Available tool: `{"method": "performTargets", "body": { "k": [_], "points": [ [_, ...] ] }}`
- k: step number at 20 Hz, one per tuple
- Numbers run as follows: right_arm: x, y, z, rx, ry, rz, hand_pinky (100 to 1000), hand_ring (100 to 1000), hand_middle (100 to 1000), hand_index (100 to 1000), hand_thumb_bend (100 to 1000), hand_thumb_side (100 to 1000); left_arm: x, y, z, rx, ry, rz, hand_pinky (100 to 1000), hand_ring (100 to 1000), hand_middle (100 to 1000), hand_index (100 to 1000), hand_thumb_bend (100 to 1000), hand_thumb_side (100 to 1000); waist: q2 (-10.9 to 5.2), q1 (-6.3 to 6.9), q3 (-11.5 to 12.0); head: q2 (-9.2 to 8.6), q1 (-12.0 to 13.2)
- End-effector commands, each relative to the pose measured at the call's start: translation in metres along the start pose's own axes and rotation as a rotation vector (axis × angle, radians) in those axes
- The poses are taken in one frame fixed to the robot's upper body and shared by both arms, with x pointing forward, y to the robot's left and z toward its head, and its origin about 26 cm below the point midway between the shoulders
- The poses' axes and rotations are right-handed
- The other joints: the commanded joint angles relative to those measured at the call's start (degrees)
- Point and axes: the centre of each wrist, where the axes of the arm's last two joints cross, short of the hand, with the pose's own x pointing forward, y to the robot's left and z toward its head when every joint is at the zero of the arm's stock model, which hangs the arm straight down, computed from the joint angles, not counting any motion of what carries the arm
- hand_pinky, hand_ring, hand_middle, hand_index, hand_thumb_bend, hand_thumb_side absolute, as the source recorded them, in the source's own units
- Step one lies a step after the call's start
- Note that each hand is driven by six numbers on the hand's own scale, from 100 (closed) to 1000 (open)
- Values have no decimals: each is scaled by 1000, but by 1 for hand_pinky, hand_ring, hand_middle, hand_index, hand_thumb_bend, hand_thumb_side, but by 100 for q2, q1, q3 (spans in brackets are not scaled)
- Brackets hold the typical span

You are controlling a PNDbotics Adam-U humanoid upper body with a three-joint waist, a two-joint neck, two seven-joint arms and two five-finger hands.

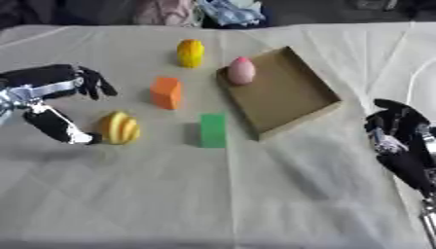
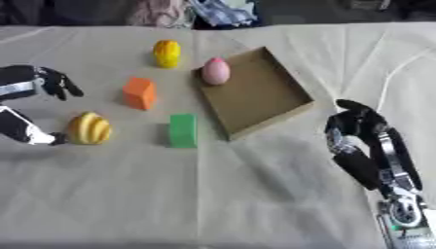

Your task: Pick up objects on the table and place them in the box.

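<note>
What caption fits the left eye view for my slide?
Left hand open beside the yellow ridged object; a pink egg-shaped object already sits in the box.

The worktop [image 1: 213, 194] wears a pale beige cloth with faint crease lines. The box [image 1: 294, 97] is plain cardboard brown, and the egg-shaped thing [image 1: 241, 71] at its far-left corner is pink. A ribbed fruit-like thing [image 1: 120, 128] is yellow, as is a second one [image 1: 190, 52] farther back, tinged orange. One block [image 1: 167, 92] is orange, another [image 1: 213, 130] green. The left hand [image 1: 60, 104] and the right hand [image 2: 362, 141] are black with silver-white parts
</note>
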Motion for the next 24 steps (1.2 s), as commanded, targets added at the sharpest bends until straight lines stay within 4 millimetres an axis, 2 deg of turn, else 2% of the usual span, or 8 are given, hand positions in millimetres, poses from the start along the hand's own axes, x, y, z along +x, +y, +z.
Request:
{"method": "performTargets", "body": {
  "k": [1,5,9,13,18,21,24],
  "points": [
    [5,-5,-2,6,-24,17,653,641,602,827,100,498,-11,2,-6,-56,44,-42,752,721,757,847,553,222,-164,88,-9,25,-24],
    [4,-4,-2,6,-22,16,653,640,602,827,100,499,-19,-6,-22,-97,75,-67,751,722,758,846,565,217,-171,86,-15,25,-32],
    [4,-4,-2,7,-21,14,653,640,602,827,100,500,-23,-10,-32,-36,112,-86,746,714,752,844,560,194,-172,81,-14,25,-46],
    [4,-4,-2,5,-21,13,653,640,602,827,100,500,-22,-12,-38,41,130,-92,744,711,750,844,552,190,-169,75,-18,25,-50],
    [4,-3,-2,7,-21,10,653,640,602,827,100,501,-16,-14,-47,46,105,-89,739,704,743,835,531,190,-171,76,-23,25,-50],
    [4,-4,-2,6,-22,10,653,640,601,827,100,500,-12,-14,-52,48,74,-84,727,675,710,802,481,142,-171,70,-31,25,-50],
    [4,-4,-2,6,-21,9,653,640,601,827,100,500,-10,-12,-53,57,50,-84,690,609,634,738,384,100,-173,70,-36,25,-46]
  ]
}}
